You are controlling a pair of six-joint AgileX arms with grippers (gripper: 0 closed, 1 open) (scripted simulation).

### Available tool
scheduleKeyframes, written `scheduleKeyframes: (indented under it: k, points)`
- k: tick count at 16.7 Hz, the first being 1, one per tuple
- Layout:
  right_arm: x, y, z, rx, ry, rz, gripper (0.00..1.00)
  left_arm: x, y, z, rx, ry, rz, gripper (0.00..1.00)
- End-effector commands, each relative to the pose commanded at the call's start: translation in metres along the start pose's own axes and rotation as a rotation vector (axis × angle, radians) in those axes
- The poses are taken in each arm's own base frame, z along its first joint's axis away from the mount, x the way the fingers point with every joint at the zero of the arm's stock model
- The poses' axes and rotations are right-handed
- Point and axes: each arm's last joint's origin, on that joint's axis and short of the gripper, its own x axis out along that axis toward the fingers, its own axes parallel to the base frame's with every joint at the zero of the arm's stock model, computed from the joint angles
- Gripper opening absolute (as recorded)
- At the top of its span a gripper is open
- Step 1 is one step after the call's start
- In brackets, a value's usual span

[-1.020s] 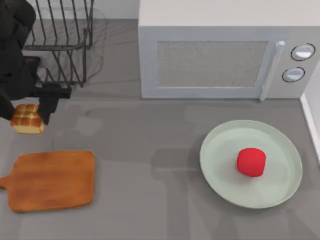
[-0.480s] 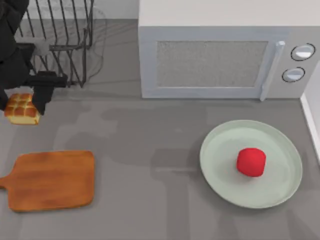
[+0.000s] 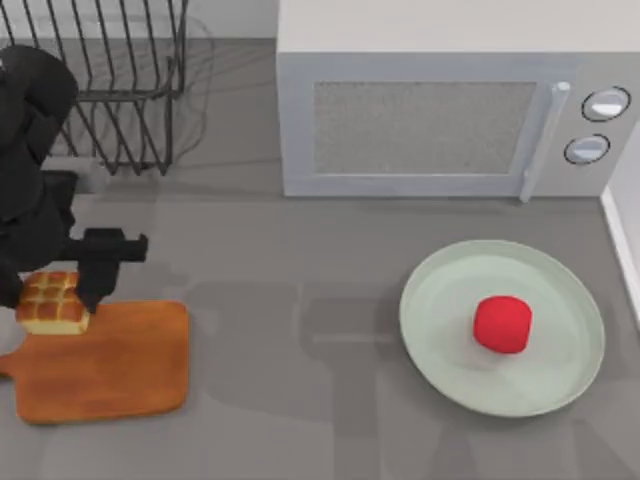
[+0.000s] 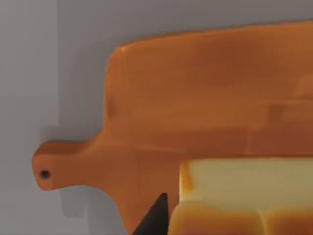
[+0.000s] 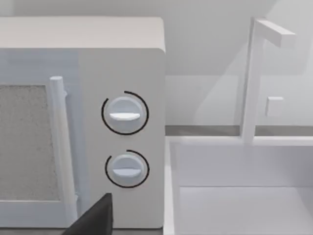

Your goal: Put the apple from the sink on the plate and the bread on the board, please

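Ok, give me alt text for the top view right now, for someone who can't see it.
The left gripper holds the bread over the upper left corner of the board. At right, the apple sits on the plate, with a microwave behind.

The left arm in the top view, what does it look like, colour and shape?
The left arm is matte black all over, built of bulky rounded segments, with no markings or cables showing. It ends in the left gripper, a blocky black crossbar with chunky, tapering black fingers. In the left wrist view one fingertip shows as a dark pointed wedge.
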Motion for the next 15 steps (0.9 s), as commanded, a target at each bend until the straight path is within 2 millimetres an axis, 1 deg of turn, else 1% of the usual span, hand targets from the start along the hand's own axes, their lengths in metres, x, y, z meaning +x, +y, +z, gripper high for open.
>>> scheduleKeyframes:
  k: [2, 3, 10, 15]
  points:
    - [0.0000, 0.0000, 0.0000, 0.000, 0.000, 0.000, 1.00, 0.0024, -0.0029, -0.0106, -0.005, -0.009, -0.001, 0.00]
    - [0.0000, 0.0000, 0.0000, 0.000, 0.000, 0.000, 1.00, 0.0027, -0.0035, -0.0126, -0.006, -0.012, -0.001, 0.00]
    - [0.0000, 0.0000, 0.0000, 0.000, 0.000, 0.000, 1.00, 0.0044, -0.0023, -0.0118, -0.008, -0.012, -0.001, 0.00]
    - [0.0000, 0.0000, 0.0000, 0.000, 0.000, 0.000, 1.00, 0.0112, -0.0028, -0.0102, -0.008, -0.040, -0.005, 0.00]
